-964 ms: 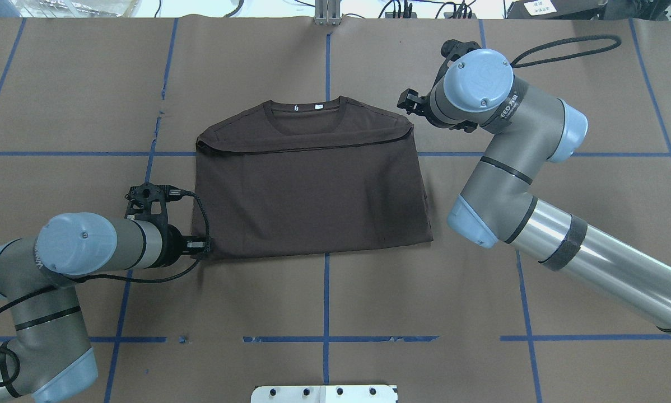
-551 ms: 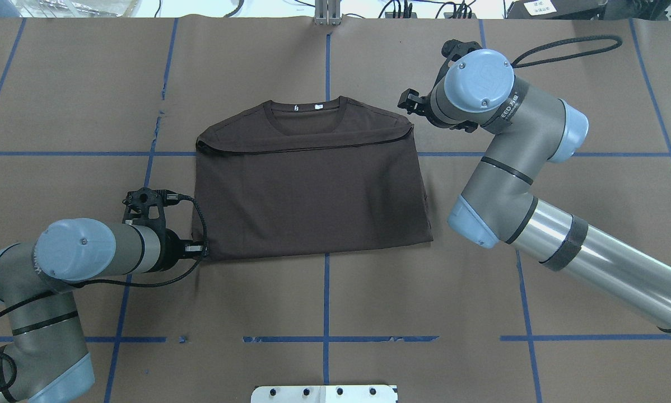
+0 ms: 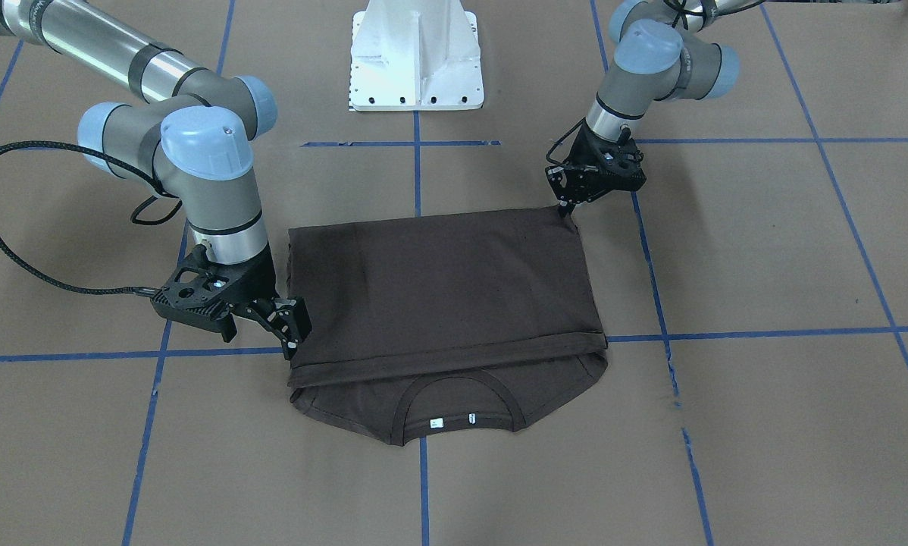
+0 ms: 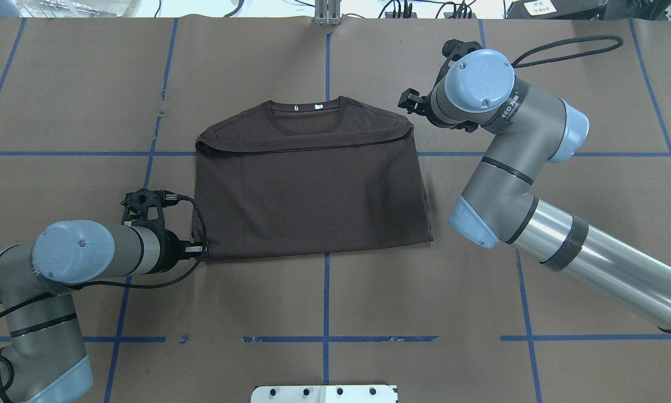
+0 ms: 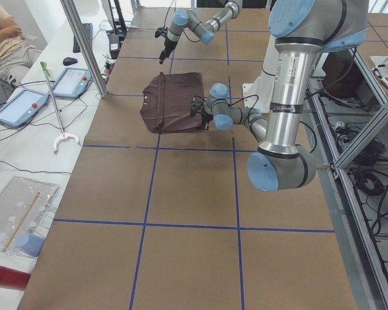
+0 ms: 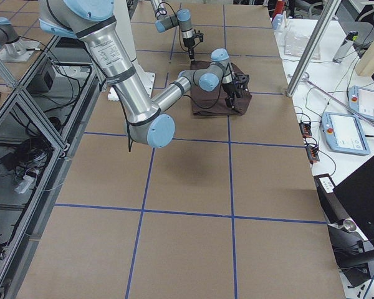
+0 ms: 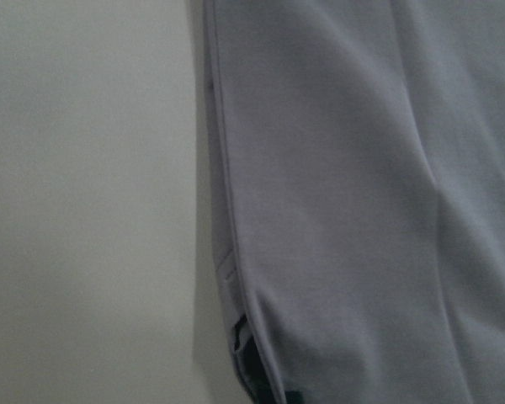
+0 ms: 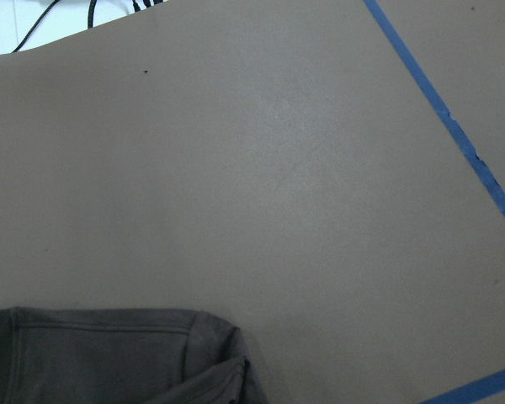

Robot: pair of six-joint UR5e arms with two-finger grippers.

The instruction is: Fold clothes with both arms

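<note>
Overhead exterior: the T-shirt (image 4: pixel 313 196) lies mid-desk, collar toward the edge far from my base. Its lower half is folded up, and the hem stops just short of the collar.
Left claw (image 3: pixel 566 206): down at the shirt corner nearest my base; my fingers have closed on the cloth.
Right claw (image 3: pixel 289 327): fingers apart, holding nothing, just beside the diagonally opposite corner.
Step in hand: taking one corner to turn the shirt, as I judge it.
Doing it well: pinch every layer at the corner and keep the cloth taut so the layers don't slide.
Cloth: matte, limp knit in a tidy rectangle; ribbed collar (image 3: pixel 454 378), white tags (image 3: pixel 436 422).
Desk (image 4: pixel 481 291): flat brown paper with a blue tape grid.
</note>
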